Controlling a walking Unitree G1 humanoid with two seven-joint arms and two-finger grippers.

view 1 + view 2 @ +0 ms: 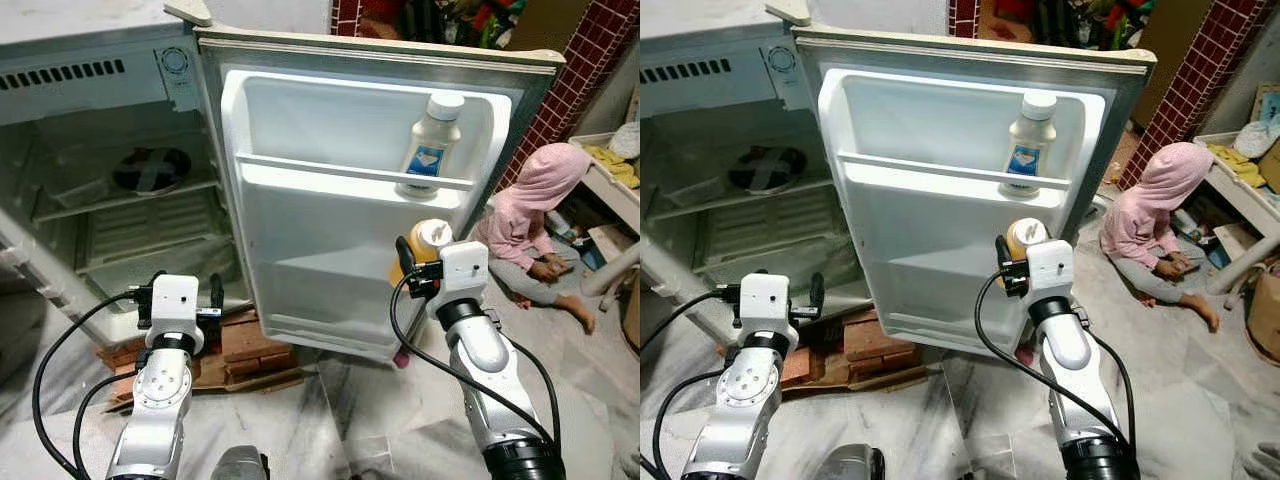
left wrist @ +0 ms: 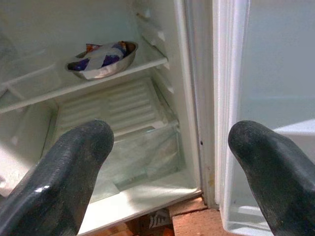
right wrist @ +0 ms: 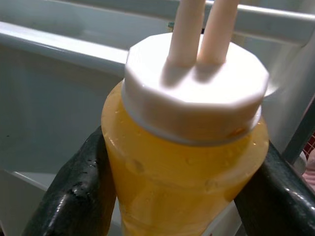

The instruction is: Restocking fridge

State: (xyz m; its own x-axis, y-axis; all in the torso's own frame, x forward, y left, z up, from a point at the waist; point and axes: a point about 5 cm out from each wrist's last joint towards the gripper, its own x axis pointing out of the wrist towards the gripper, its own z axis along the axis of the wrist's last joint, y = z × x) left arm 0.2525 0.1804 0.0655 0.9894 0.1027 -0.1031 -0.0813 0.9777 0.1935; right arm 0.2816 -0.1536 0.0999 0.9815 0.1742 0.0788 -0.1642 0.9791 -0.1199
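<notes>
The fridge stands open, its door [image 1: 330,200] swung out toward me. A white bottle with a blue label [image 1: 431,145] stands on the door's upper shelf. My right gripper [image 1: 415,262] is shut on a yellow squeeze bottle [image 3: 187,162] with a white two-nozzle cap, held just below that shelf in front of the door's lower part. My left gripper [image 1: 180,295] is open and empty, low in front of the fridge body near the door hinge. A metal bowl with wrapped food [image 2: 101,59] sits on an inner shelf.
The fridge rests on bricks and boards [image 1: 240,350] on the marble floor. A person in a pink hooded top [image 1: 535,215] sits on the floor to the right of the door. A red tiled pillar [image 1: 580,70] and a white table [image 1: 610,190] stand behind.
</notes>
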